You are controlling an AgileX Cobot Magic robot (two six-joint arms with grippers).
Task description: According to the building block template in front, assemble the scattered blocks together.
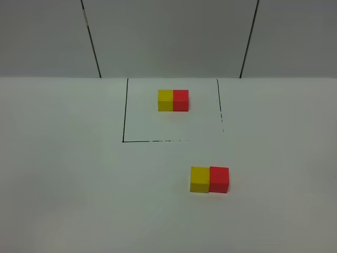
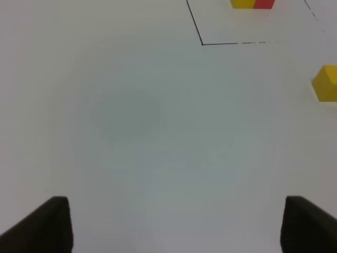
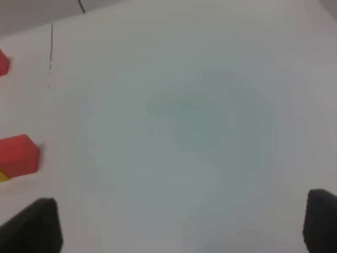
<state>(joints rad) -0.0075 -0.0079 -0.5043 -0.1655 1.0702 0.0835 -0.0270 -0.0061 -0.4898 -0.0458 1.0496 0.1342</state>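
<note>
Nearest the high camera sit the loose blocks: a yellow cube [image 1: 199,179] and a red cube [image 1: 219,179], side by side and touching, yellow on the left and red on the right. They rest on the white table [image 1: 63,179], just outside the near edge of the black frame [image 1: 124,110] and a little right of centre.

Further back, inside that frame, stands the template [image 1: 173,100], a yellow and red pair joined in the same order. The loose pair appears to match it in colour order and in being flush, so the assembly looks essentially done. At most a small squaring-up may remain, since the red cube seems to sit very slightly offset from the yellow one.

The count is four cubes in all: two yellow, two red, forming two pairs. There is one frame.

Neither arm shows in the high view. The left gripper [image 2: 174,224] hangs over bare table with its jaws wide apart and nothing between them. The right gripper [image 3: 181,224] also stands spread and empty, with the red cube off to one side and well clear of its fingers.
</note>
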